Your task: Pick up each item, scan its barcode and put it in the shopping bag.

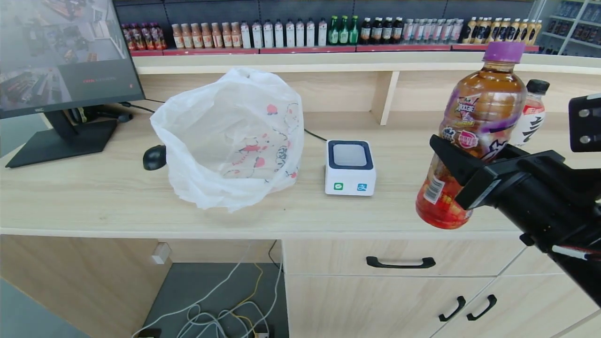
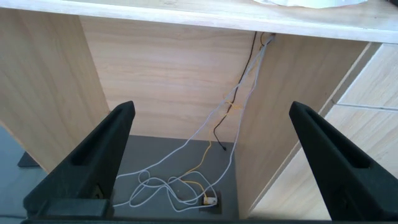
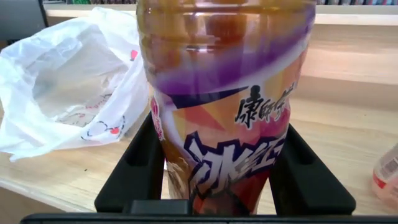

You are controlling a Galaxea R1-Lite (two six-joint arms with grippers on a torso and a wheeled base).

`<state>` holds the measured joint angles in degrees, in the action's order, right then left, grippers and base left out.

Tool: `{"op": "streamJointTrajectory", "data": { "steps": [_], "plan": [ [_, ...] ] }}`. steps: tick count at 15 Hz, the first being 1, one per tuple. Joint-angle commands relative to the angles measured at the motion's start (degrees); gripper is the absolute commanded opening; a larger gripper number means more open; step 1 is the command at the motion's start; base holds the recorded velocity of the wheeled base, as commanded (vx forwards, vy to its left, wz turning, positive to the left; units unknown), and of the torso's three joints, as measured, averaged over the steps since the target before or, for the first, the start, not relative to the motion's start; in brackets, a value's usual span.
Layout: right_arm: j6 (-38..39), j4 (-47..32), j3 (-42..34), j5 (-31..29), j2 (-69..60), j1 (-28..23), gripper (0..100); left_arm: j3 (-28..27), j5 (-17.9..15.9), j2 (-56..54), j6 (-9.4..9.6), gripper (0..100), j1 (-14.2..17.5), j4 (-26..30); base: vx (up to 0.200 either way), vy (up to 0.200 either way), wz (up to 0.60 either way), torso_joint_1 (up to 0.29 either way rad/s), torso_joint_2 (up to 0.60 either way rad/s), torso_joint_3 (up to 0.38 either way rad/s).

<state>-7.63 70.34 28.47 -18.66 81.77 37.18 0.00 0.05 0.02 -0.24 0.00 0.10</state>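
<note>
My right gripper [image 1: 474, 162] is shut on a tea bottle [image 1: 474, 136] with a purple cap and purple-orange label, held upright above the counter's front right. Its barcode faces left near the bottom. In the right wrist view the bottle [image 3: 227, 106] stands between the black fingers [image 3: 134, 168]. The white scanner [image 1: 350, 167] sits on the counter left of the bottle. Further left the white shopping bag [image 1: 232, 136] stands open; it also shows as the bag [image 3: 68, 87] in the right wrist view. My left gripper [image 2: 217, 162] hangs open in front of the counter, with nothing in it.
A second bottle [image 1: 529, 112] with a black cap stands behind the held one. A monitor [image 1: 61, 51] and a black mouse [image 1: 154, 157] are at the far left. Cables [image 2: 186, 186] lie on the floor under the counter [image 1: 94, 197]. Drawers with black handles [image 1: 400, 263] sit below.
</note>
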Motion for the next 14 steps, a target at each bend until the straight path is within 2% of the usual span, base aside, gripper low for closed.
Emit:
{"op": "streamJointTrajectory", "data": {
  "steps": [1, 2, 8, 12, 14],
  "plan": [
    [-0.1, -0.03, 0.19, -0.06, 0.4, 0.0, 0, 0.0, 0.04, -0.02, -0.02, 100, 0.0, -0.01, 0.0, 0.2, 0.0, 0.002, 0.01, 0.002],
    [-0.1, -0.12, 0.19, -0.14, 0.4, -0.09, 0, 0.0, 0.04, -0.02, -0.02, 100, -0.09, -0.01, 0.0, 0.2, 0.0, -0.007, 0.0, 0.002],
    [-0.81, -0.03, 3.35, -0.41, 1.37, -2.99, 0, 0.0, 0.04, -0.02, 0.16, 100, 0.0, -0.01, 0.0, 0.0, 0.0, 0.0, 0.0, 0.0],
    [-4.59, 0.06, 5.64, 0.38, 2.6, -3.96, 0, 0.0, 0.04, -0.02, 0.16, 100, 0.0, -0.01, 0.0, 0.0, 0.0, 0.0, 0.0, 0.0],
    [-6.61, 0.15, 8.89, 4.07, 4.62, -6.33, 0, 0.0, 0.04, -0.02, 0.16, 100, 0.0, -0.01, 0.0, 0.0, 0.0, 0.0, 0.0, 0.0]
  ]
}}
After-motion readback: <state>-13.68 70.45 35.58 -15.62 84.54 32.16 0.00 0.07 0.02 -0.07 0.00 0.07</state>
